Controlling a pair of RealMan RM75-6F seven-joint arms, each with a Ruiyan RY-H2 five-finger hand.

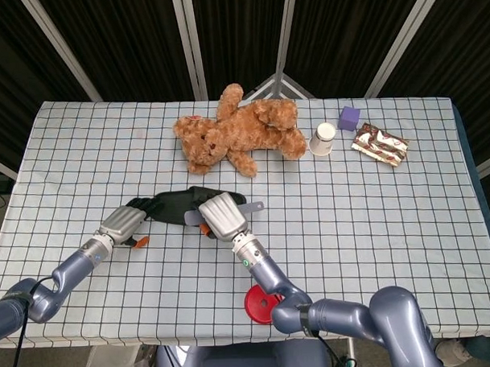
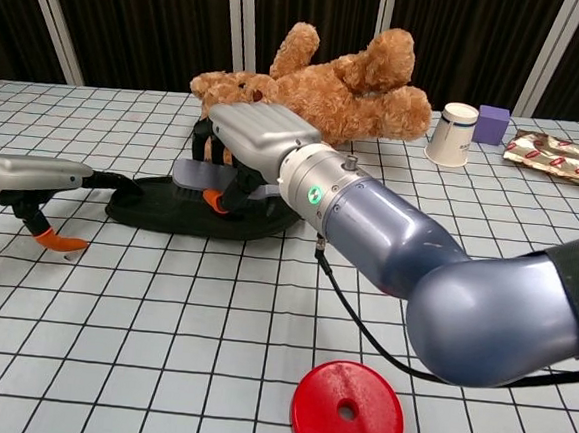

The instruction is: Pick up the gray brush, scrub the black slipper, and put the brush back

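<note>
Scrubbing step: the right hand (image 1: 219,216) grips the gray brush (image 2: 200,175) atop the black slipper (image 2: 174,212) at centre-left of the table (image 1: 375,219) — the left hand (image 1: 127,223), fingers loosely extended, steadies the slipper's end — next, stroke back across, then set the brush down.
</note>
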